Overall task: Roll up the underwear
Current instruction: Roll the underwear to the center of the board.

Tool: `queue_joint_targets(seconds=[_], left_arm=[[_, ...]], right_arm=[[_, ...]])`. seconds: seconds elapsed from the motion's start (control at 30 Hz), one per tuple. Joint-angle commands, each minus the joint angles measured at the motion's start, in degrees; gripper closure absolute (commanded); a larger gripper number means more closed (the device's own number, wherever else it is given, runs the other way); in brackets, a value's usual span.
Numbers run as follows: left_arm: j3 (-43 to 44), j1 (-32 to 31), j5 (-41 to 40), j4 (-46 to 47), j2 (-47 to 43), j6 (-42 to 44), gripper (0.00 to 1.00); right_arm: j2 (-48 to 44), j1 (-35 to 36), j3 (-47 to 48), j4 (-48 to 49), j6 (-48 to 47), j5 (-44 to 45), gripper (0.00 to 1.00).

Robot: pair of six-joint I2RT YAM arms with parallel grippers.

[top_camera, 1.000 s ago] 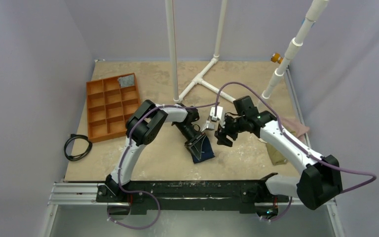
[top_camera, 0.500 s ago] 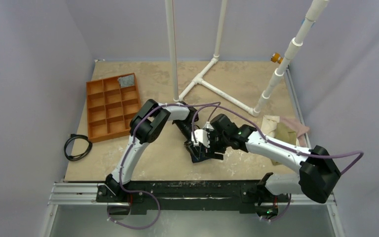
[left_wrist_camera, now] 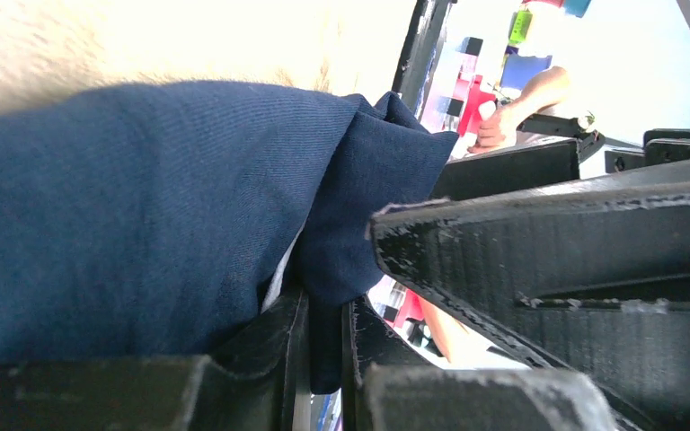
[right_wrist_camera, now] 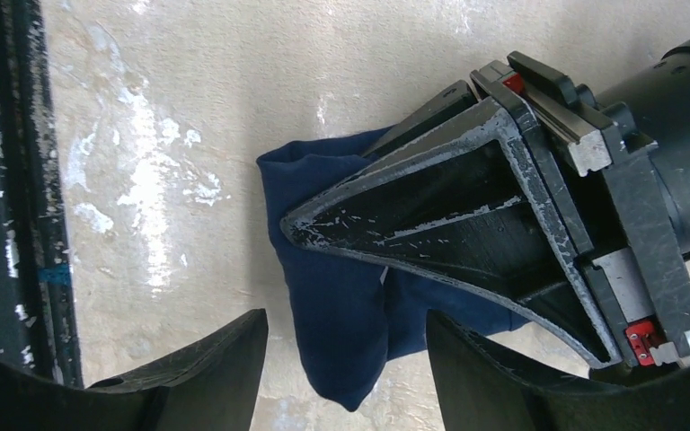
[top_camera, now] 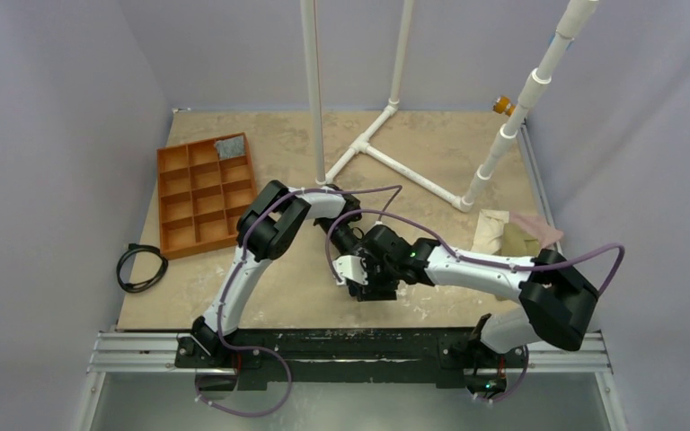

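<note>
Near the front edge of the table (top_camera: 305, 296), left fingers (left_wrist_camera: 252, 355) clamped on underwear (left_wrist_camera: 144, 197), right fingers (right_wrist_camera: 198, 368) spread above it

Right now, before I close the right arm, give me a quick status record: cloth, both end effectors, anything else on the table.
garment: navy-blue soft cloth underwear, bunched and folded on the sandy table
left end effector: shut, pinching a fold of the underwear
right end effector: open, straddling the cloth's near end; contact unclear
roll: no finished roll visible
elsewhere: orange compartment tray on the left side; pale cloths on the right side
</note>
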Motion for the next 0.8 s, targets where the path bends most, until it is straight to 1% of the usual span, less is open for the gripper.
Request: queue_joint_targets(seconds=[0.0, 0.23, 0.37, 0.43, 0.47, 0.57, 0.63, 0.67, 0.7, 0.77], left_arm=[[-0.17, 1.34, -8.50, 4.98, 4.70, -0.82, 1.00], [-0.50, 1.28, -8.53, 5.29, 4.27, -0.61, 1.00], [-0.54, 1.33, -8.50, 5.29, 4.08, -0.62, 1.00], [-0.67, 1.32, -8.45, 5.42, 3.94, -0.47, 1.00], [-0.69, 1.34, -8.42, 5.40, 3.79, -0.43, 1.00], [-1.11, 1.34, -8.50, 5.80, 3.22, -0.38, 1.00], [-1.38, 1.34, -8.50, 6.13, 2.80, -0.35, 0.98], [-1.47, 1.32, -8.44, 6.13, 2.58, -0.31, 0.97], [-1.54, 1.34, -8.35, 6.08, 2.47, -0.35, 0.95], [-1.57, 1.30, -8.13, 5.79, 2.06, -0.33, 0.92]], right_arm=[[1.29, 0.27, -0.36, 3.05, -0.16, 2.05, 0.38], [5.02, 0.48, 0.04, 4.02, -1.07, 1.69, 0.46], [6.78, 0.62, 0.82, 3.65, -1.12, 0.18, 0.54], [7.67, 0.71, 1.03, 3.02, -1.29, -0.19, 0.57], [8.09, 0.69, 1.10, 2.69, -1.30, -0.45, 0.61], [9.40, 0.72, 1.72, 0.76, -1.04, -1.87, 0.83], [10.15, 0.76, 1.94, -0.12, -0.78, -2.28, 0.94], [10.37, 0.71, 2.05, -0.43, -0.82, -2.29, 0.98], [10.48, 0.72, 1.96, -0.77, -0.80, -2.29, 1.00], [10.32, 0.71, 1.88, -1.44, -0.62, -2.53, 1.00]])
